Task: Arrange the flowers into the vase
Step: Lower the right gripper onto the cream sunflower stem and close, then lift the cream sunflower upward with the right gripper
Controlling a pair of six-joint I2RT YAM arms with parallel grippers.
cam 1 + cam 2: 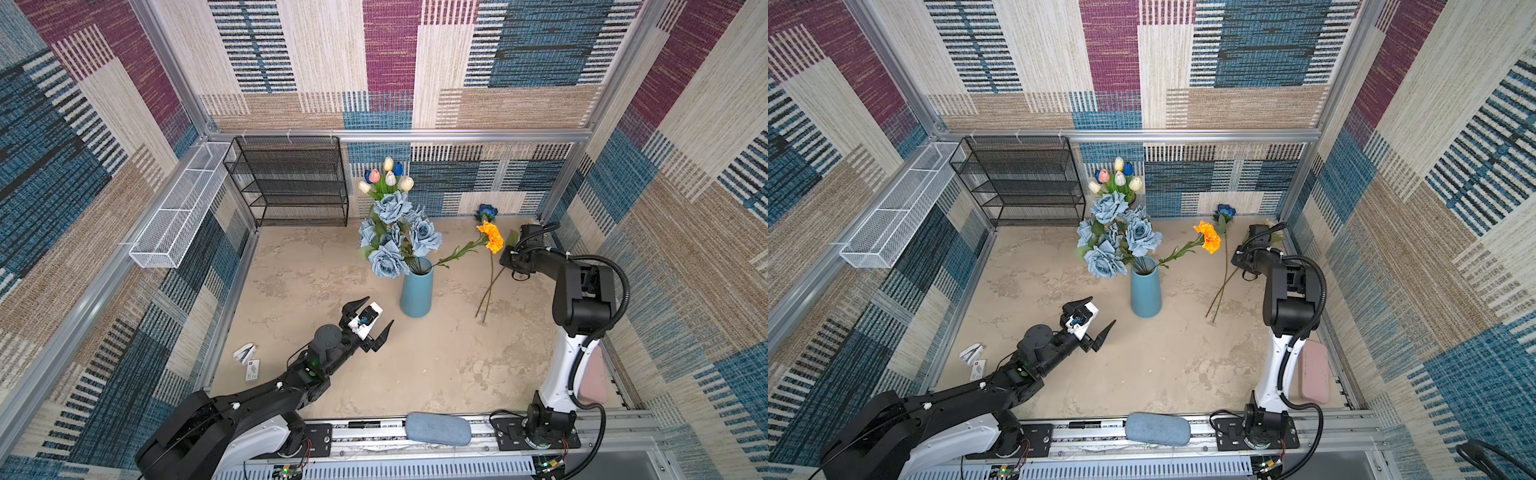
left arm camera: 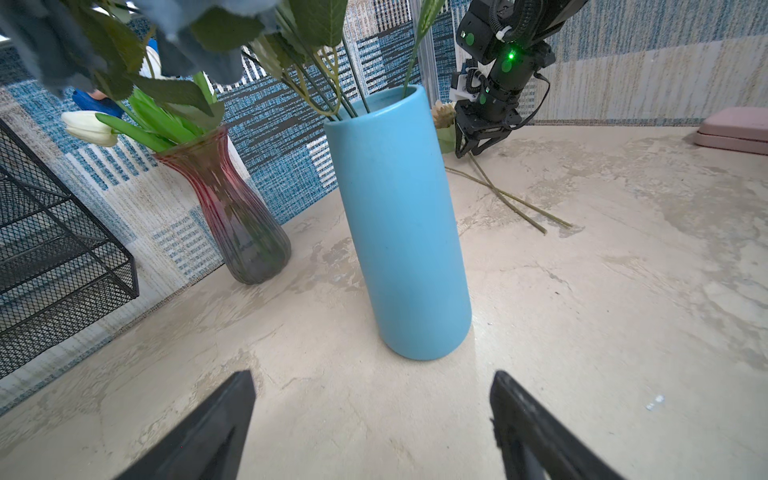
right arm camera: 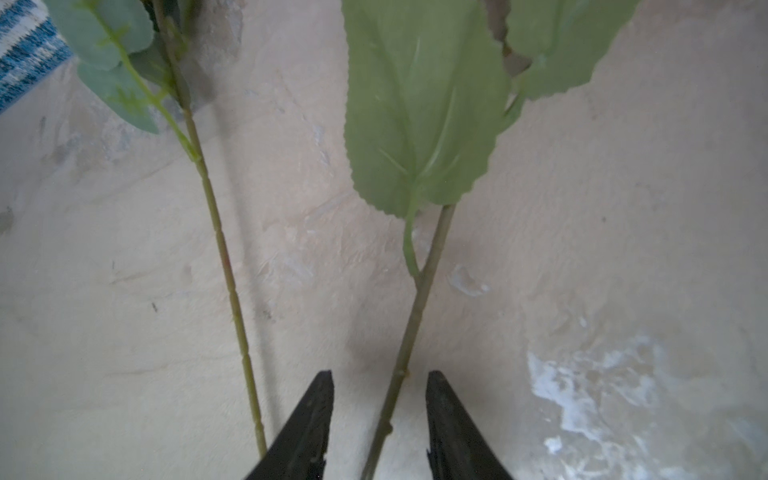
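The blue vase point(image 1: 417, 291) point(image 2: 399, 228) stands mid-table and holds the dusty-blue rose bunch point(image 1: 392, 237) and an orange bloom point(image 1: 492, 237) that leans right. Tulips point(image 1: 386, 176) stand behind it in a red glass vase point(image 2: 224, 199). A deep-blue rose point(image 1: 487, 212) and a pale sunflower point(image 2: 442, 114) lie on the table, their stems point(image 1: 490, 286) crossing. My right gripper point(image 3: 380, 374) point(image 2: 471, 145) is open, its jaws straddling a broad-leafed stem point(image 3: 409, 332) without touching it. The thinner stem point(image 3: 224, 266) lies beside it. My left gripper point(image 1: 379, 311) point(image 2: 372, 376) is open and empty, just before the vase.
A black mesh shelf point(image 1: 291, 183) and a white mesh basket point(image 1: 183, 208) stand at the back left. A stapler point(image 1: 244, 353) and a card point(image 1: 252, 370) lie by the left wall. A blue-grey case point(image 1: 438, 428) sits on the front rail, a pink case point(image 2: 735, 129) at the right.
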